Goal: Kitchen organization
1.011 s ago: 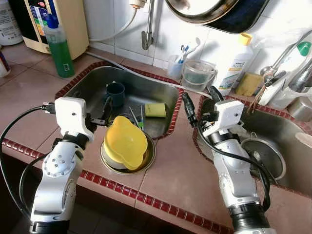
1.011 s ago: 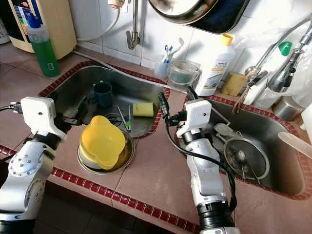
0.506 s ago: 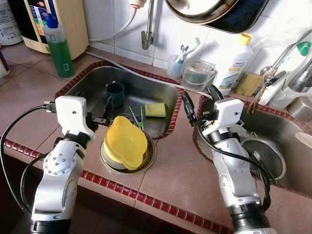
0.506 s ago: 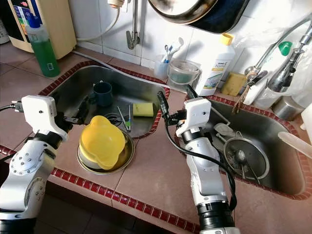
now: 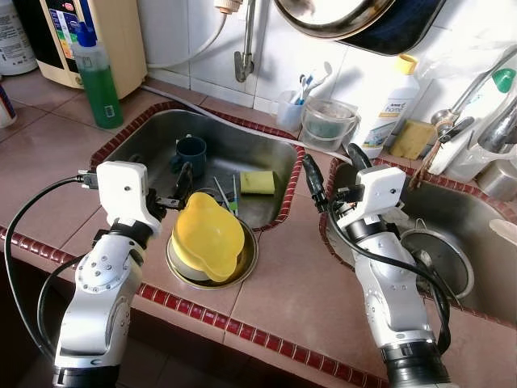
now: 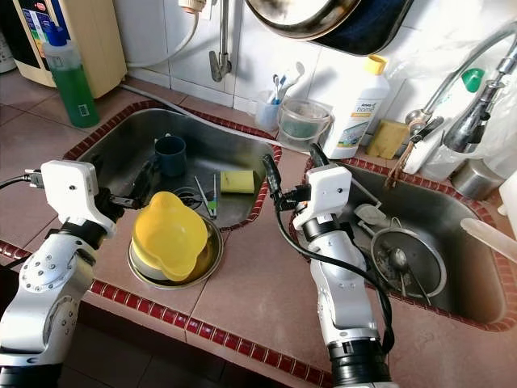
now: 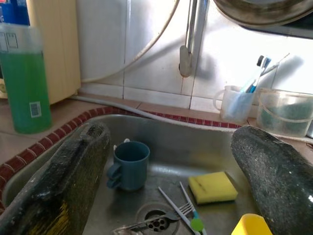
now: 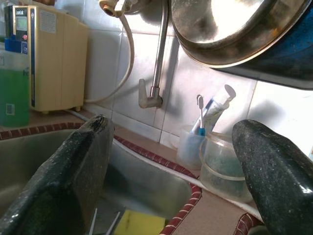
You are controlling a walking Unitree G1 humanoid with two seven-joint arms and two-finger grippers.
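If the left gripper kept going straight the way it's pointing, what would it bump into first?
Probably the blue mug. The left gripper, fingers open, points over the yellow bowl's back edge into the left sink, and its wrist view has the mug almost dead ahead. Depth is hard to judge, so it might pass just above it.

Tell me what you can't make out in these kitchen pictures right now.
- What lies in the metal bowl: hidden by the yellow bowl resting in it, eye views.
- White bottle label text: too small, eye views.
- Right sink far end: cut off by the picture edge.
- Pan on the wall: cropped by the top edge.
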